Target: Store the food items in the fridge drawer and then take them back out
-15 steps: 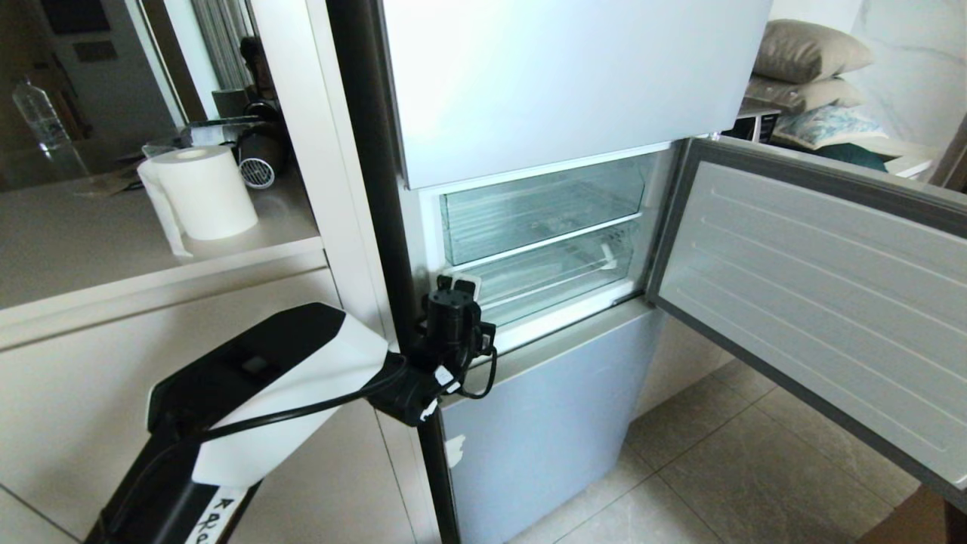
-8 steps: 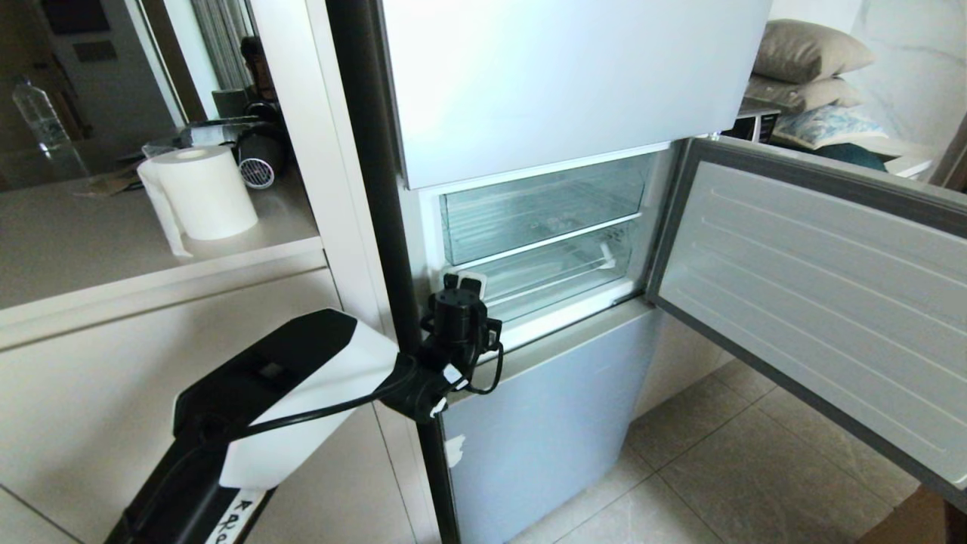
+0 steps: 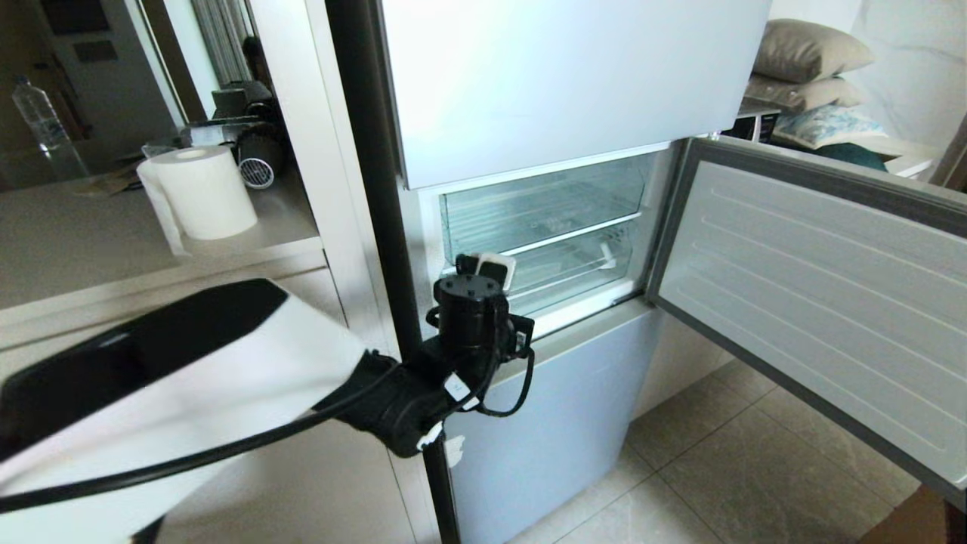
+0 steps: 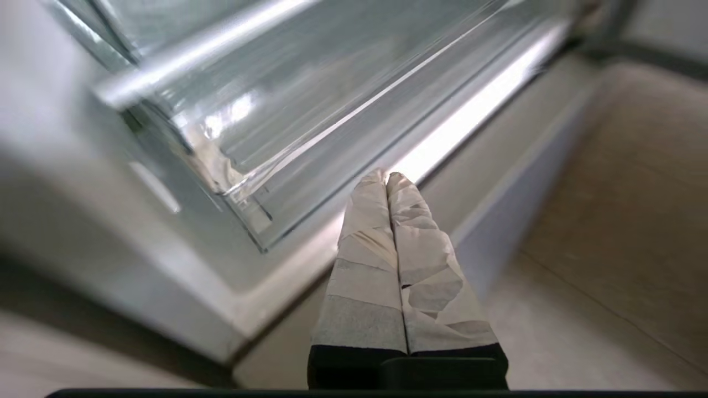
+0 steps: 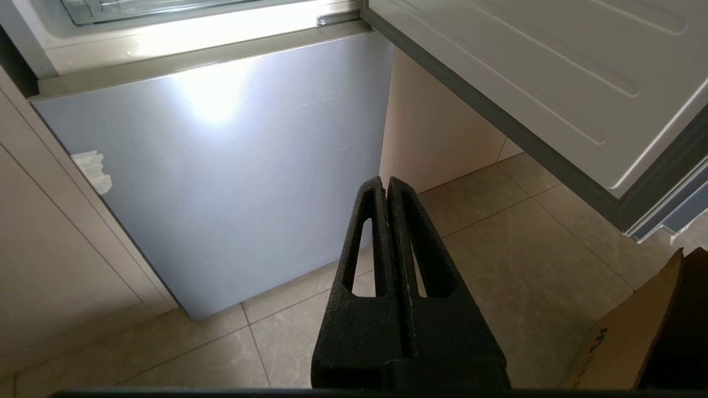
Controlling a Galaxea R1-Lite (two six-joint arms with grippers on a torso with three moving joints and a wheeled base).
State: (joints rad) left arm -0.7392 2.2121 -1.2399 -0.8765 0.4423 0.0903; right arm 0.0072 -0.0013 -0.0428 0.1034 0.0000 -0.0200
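Note:
The fridge drawer [image 3: 574, 268] is the lower, shallow clear drawer in the open fridge compartment, and it sits pushed in. Its ribbed bottom [image 4: 310, 127] and a whitish tape patch [image 4: 213, 166] at one front corner show in the left wrist view. My left gripper [image 3: 487, 266] is shut, its tape-wrapped fingers [image 4: 370, 232] pressed together with nothing between them. Its tips [image 4: 386, 176] hover by the white sill just below the drawer's front lip, near its left end. My right gripper [image 5: 385, 185] hangs shut and empty low before the bottom fridge door. The food items are out of view.
The compartment's door [image 3: 816, 302] stands swung open to the right. A taller clear drawer [image 3: 540, 204] sits above the shallow one. A paper roll [image 3: 204, 189] and a water bottle [image 3: 41, 117] stand on the counter at left. A cardboard box [image 5: 636, 342] lies on the tiled floor.
My left arm has risen and reached right, carrying the shut gripper from the drawer's left corner up along its front. The right arm has not moved.

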